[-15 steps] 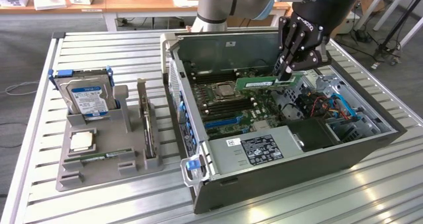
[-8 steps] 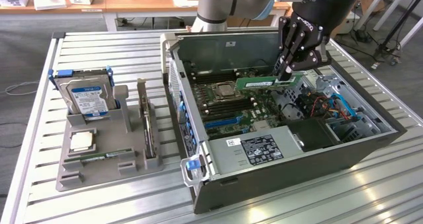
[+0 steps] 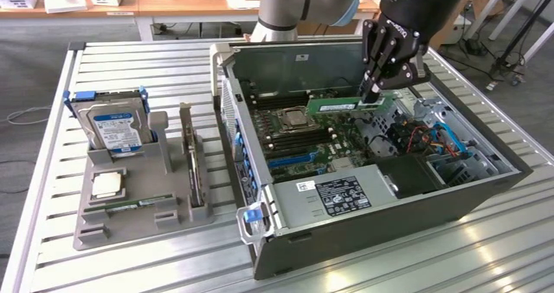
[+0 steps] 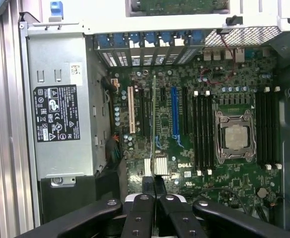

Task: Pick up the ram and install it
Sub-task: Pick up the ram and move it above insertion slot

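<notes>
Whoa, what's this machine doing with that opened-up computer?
A robot arm's gripper is shut on one end of the ram, a thin green memory stick. It holds the stick in the air over the motherboard inside the open computer case; the stick is not in a slot yet. On the exterior view's left, a grey tray carries a hard drive and a processor chip.

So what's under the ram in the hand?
The motherboard inside the open computer case, with its expansion slots; the processor socket sits alongside. The ram, gripped by the hand, hides the strip directly beneath it.
</notes>
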`<action>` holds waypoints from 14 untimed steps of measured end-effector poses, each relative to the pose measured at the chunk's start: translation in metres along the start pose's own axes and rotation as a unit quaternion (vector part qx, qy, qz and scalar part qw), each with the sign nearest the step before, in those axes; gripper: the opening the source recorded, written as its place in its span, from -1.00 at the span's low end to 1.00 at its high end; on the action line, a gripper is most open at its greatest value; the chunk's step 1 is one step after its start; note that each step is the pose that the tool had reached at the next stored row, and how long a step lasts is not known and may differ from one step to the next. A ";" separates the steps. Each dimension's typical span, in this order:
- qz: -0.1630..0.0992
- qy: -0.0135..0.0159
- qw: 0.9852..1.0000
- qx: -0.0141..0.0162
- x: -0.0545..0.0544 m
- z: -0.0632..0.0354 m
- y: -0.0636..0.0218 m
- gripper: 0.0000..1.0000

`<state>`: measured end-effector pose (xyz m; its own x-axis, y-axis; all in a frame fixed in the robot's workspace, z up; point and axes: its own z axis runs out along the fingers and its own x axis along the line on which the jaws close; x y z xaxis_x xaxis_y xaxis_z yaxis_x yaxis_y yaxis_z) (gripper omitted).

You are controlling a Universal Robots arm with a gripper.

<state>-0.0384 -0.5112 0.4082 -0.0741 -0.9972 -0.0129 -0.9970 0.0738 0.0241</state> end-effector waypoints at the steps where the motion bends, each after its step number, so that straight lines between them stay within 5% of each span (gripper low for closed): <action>1: 0.000 0.000 1.000 0.000 -0.002 0.0001 0.0001 -0.77; 14: 0.000 0.000 1.000 0.000 -0.017 0.0018 0.0012 -0.77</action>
<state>-0.0383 -0.4936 0.4066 -0.0740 -0.9972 -0.0129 -0.9970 0.0737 0.0242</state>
